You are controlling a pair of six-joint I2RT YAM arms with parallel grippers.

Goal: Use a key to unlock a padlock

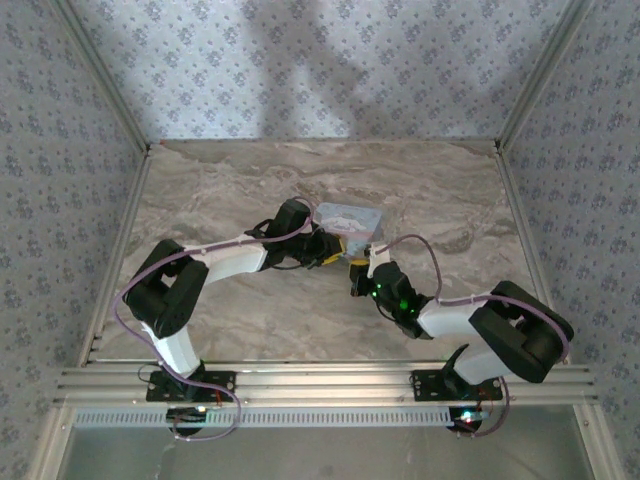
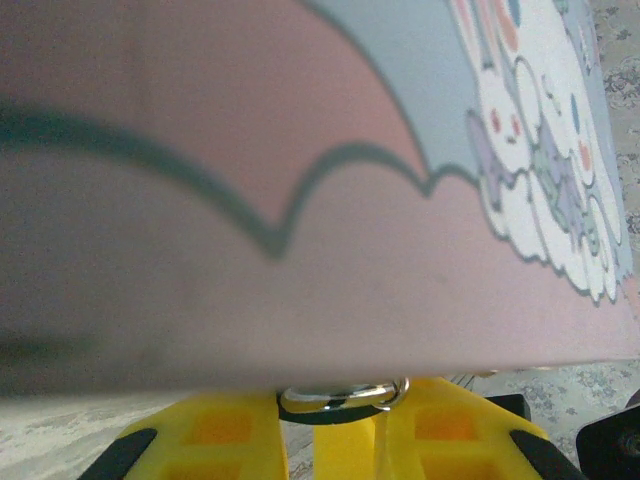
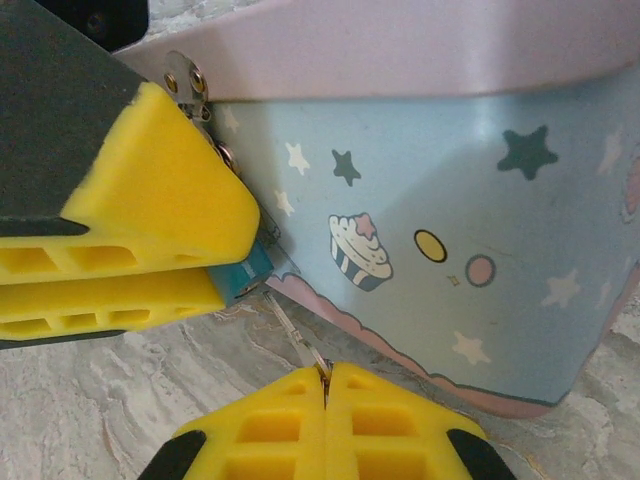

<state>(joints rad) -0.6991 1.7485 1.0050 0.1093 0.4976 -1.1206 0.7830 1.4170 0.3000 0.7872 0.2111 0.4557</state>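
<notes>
1. The left pincer point(image 1: 328, 250) point(image 3: 225, 262) is narrow. Its yellow fingers point(image 3: 150, 200) clamp a small teal padlock point(image 3: 252, 275), and a corner of the padlock pokes out past the tips.
2. In the left wrist view, the padlock's metal shackle point(image 2: 340, 400) sits right between that pincer's point(image 2: 335, 425) own fingers. The pink lid of the box point(image 2: 300, 250) lies directly ahead of it, very close.
3. The right pincer point(image 1: 358, 272) point(image 3: 325, 385) is fully closed, its fingertips pinching the near end of a thin metal key point(image 3: 297, 340).
4. From those tips the key slants up and left to the padlock, just ahead of the right pincer.
5. The pale blue wall of the box point(image 3: 440, 250) stands beyond and to the right of the right pincer. A riveted hasp point(image 3: 185, 80) sits on the box edge, above the left pincer's fingers.
6. Both pincers meet at the near side of the box point(image 1: 350, 215), low over the marbled table point(image 1: 250, 180).
</notes>
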